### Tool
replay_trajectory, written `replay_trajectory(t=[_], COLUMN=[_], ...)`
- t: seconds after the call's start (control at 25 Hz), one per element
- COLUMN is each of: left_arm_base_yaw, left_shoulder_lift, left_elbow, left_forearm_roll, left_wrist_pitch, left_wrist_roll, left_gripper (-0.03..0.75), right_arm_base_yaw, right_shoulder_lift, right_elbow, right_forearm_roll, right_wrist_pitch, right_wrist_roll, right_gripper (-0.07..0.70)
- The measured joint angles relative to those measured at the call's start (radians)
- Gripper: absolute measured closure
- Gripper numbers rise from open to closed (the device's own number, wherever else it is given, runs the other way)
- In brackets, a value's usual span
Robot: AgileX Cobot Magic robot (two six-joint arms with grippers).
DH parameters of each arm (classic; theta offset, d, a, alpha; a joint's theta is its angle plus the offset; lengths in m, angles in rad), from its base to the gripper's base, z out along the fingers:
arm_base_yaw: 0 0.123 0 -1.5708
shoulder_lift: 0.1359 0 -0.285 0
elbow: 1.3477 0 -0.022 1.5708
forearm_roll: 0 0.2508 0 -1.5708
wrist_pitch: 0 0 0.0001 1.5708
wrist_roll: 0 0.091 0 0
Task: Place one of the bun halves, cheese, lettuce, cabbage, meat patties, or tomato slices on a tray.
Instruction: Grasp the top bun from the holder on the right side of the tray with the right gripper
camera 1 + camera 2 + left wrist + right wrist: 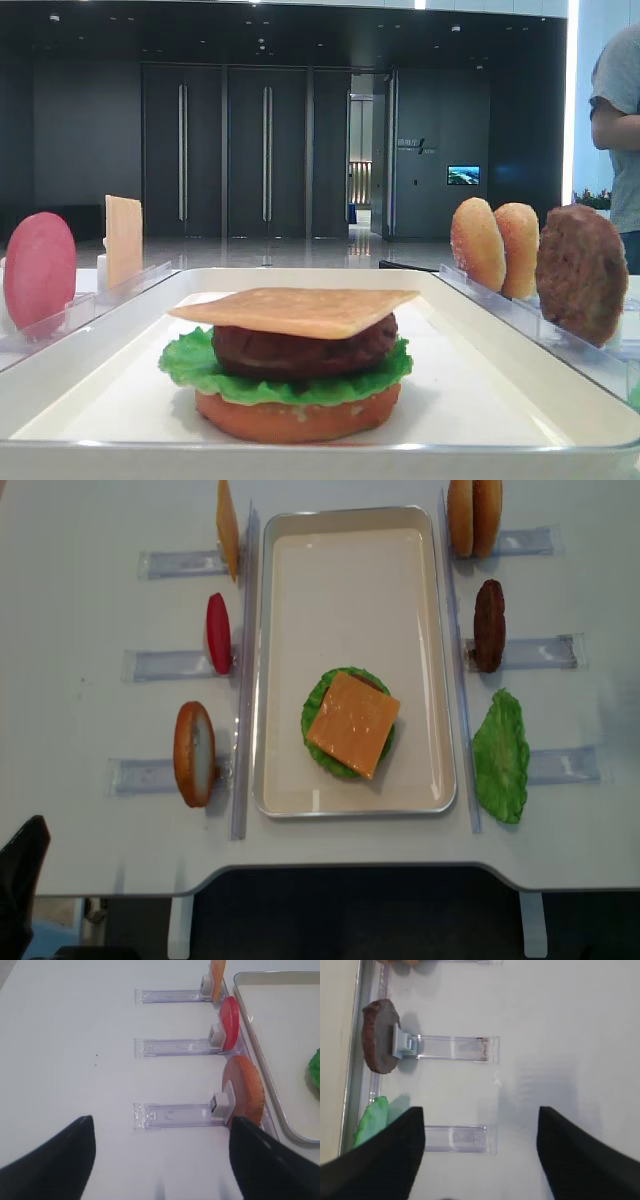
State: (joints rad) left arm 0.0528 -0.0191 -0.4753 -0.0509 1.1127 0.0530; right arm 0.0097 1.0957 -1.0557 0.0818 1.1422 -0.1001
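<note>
tray (350, 550): you've got a glossy white plastic rectangle, sloped rim, rounded corners, mid-tabletop (80, 610).
stack: sits in the tray's near half. Flat square cheese (353, 723) on top, grainy dark patty (300, 350), ruffled lettuce (200, 370) under it.
spare buns (473, 517): domed, golden, racked right of the tray.
right fingers (560, 1155): spread, holding nothing.
left fingers (260, 1160): spread too, nothing between.

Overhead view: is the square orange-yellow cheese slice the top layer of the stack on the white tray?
Yes, the square orange-yellow cheese slice lies uppermost, covering the dark patty and the green lettuce on the white tray.
</note>
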Motion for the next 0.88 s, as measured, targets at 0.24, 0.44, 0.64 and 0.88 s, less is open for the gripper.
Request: replay_trajectory(t=[0.24,0.44,0.64,0.88], left_arm_base_yaw=[0.0,0.0,0.0,0.0], left_shoulder_lift=[0.0,0.0,0.0,0.0], left_elbow=[0.0,0.0,0.0,0.0], left_forearm_roll=[0.0,0.0,0.0,0.0], left_wrist_pitch=[0.0,0.0,0.0,0.0], left_wrist_roll=[0.0,-0.001,-0.001,-0.001], left_gripper=[0.074,0.074,0.074,0.074], right_arm_base_yaw=[0.0,0.0,0.0,0.0], right_shoulder_lift=[0.141,0.246,0.348,0.469], right_elbow=[-0.116,-0.223,-0.328,-0.449], right_forearm_roll=[-0.002,-0.002,-0.002,-0.002], right_wrist_pitch=[0.042,0.049,0.049,0.047], right_wrist_roll=[-0.007,-0.01,-0.014,-0.026], right_gripper=[0.166,0.166,0.166,0.166])
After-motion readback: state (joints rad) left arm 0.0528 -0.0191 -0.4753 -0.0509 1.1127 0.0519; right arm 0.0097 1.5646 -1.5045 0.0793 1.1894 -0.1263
